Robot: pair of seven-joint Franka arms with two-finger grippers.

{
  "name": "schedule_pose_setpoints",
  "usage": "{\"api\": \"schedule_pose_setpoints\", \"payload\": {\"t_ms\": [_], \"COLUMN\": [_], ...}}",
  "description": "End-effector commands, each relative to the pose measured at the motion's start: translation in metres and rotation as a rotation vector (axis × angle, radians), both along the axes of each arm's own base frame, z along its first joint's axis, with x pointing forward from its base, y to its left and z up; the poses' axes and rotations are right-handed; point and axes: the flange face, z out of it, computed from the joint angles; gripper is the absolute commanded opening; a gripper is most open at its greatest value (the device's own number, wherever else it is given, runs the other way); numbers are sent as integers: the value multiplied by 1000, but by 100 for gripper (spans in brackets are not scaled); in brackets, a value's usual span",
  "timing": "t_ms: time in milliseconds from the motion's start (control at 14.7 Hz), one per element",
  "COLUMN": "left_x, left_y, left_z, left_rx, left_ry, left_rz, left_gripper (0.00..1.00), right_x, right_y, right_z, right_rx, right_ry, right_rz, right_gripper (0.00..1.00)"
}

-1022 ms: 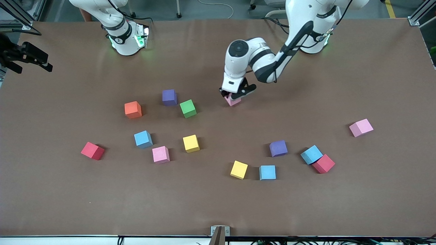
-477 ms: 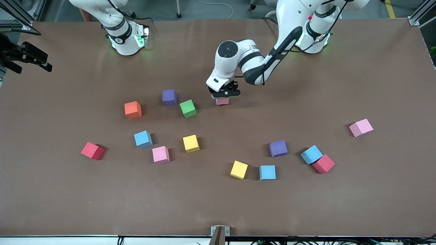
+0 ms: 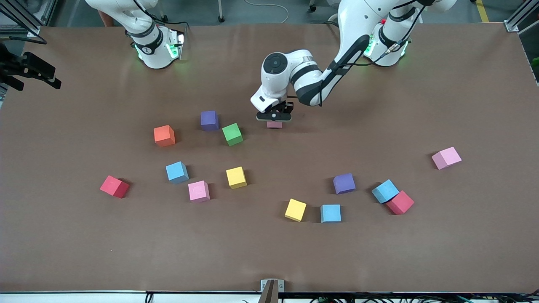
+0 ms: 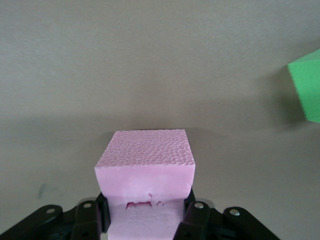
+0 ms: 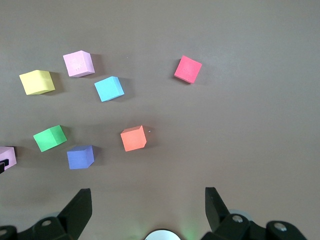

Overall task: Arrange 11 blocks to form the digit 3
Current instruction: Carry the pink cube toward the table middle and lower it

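Left gripper (image 3: 274, 118), upper centre of frame, is clamping the pink cube (image 4: 145, 162) on opposite side faces; the foam is denting, so probably light and soft. Right gripper (image 5: 148, 207) is waiting with fingers apart.

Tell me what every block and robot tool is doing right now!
left tool: shut on pink block, beside the green block.
right tool: open, waiting high above the orange cube.
other blocks: lying loose, scattered.
blue block: touching red block.
digit 3: not started.

Left end effector (image 3: 274, 117) clamped low over the table; right end effector (image 5: 147, 210) spread, waiting.
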Motion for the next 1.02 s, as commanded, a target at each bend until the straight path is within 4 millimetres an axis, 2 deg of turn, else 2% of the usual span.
{"api": "schedule_pose_setpoints", "payload": {"t_ms": [0, 750, 954], "left_x": [5, 3, 3], "left_y": [-21, -25, -25], "left_z": [-3, -11, -15], "left_rx": [31, -12, -13], "left_ry": [21, 21, 24], "left_rz": [-17, 74, 73], "left_gripper": [24, 26, 30], "right_x": [-1, -1, 2], "right_y": [-1, -4, -5], "right_z": [3, 1, -1], "right_rx": [5, -41, -42], "right_ry": [-6, -1, 0], "right_rz": [0, 1, 0], "right_gripper": [100, 100, 100]}}
